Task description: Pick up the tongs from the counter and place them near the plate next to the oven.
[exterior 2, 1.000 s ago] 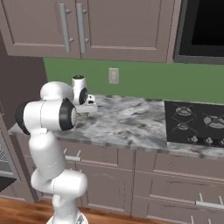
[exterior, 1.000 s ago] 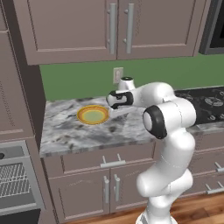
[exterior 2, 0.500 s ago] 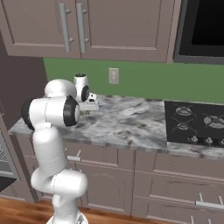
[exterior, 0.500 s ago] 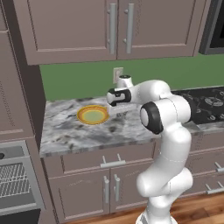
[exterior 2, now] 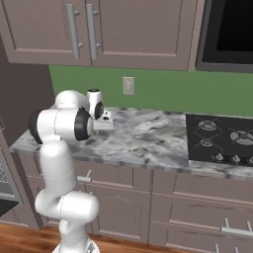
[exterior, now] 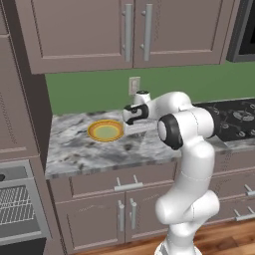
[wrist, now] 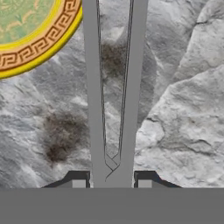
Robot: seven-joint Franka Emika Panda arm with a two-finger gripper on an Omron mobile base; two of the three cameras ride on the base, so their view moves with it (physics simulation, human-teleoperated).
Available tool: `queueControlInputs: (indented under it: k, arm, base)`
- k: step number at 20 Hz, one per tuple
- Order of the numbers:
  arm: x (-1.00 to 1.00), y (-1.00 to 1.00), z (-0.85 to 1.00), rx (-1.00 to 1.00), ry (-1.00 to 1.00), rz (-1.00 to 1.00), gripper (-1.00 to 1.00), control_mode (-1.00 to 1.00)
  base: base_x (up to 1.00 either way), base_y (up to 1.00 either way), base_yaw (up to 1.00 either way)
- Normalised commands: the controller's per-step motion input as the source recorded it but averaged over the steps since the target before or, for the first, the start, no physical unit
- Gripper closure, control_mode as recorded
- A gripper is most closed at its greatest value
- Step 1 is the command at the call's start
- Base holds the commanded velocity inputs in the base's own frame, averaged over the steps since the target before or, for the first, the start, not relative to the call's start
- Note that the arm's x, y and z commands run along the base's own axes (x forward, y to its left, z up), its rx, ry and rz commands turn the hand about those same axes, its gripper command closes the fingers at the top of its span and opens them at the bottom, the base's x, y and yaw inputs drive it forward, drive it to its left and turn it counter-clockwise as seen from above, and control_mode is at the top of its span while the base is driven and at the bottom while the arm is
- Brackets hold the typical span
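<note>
Gripping the tongs (wrist: pixel 111 100) near their joined end, with the gripper (wrist: pixel 111 178) clenched on them, one dark tip pressed against each outer side. Carried low over the counter (wrist: pixel 175 113), arms fanning away from the hand, spread tips reaching just past the plate (wrist: pixel 30 30), which sits close beside the left arm. Likely light, stiff and springy metal; smooth sides probably slippery, so a hold near the hinge looks sound, though the long free end could swing or pivot if the pinch slackens. Probably nearly done: only lowering and letting go remain, judging from how close the plate lies.

Hand view: grip point, narrow V between the arms, patterned orange rim. Left base view: plate (exterior: pixel 105 131) on the counter's (exterior: pixel 89 154) left part, gripper (exterior: pixel 130 115) just right of it, oven (exterior: pixel 15 209) low at far left beyond the counter end. Right base view: gripper (exterior 2: pixel 104 118) above the counter (exterior 2: pixel 148 143), cooktop (exterior 2: pixel 222 138) well apart to the right.
</note>
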Motion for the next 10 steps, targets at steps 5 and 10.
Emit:
queueControlInputs:
  k: [5,10]
  arm:
    - [0.00,0.03,-0.41,0.00,0.00,0.00,1.00,-1.00]
    - [-0.01,0.01,-0.37,0.00,0.00,0.00,1.00,-1.00]
  base:
    - [0.00,0.00,0.00]
    - [0.00,0.00,0.00]
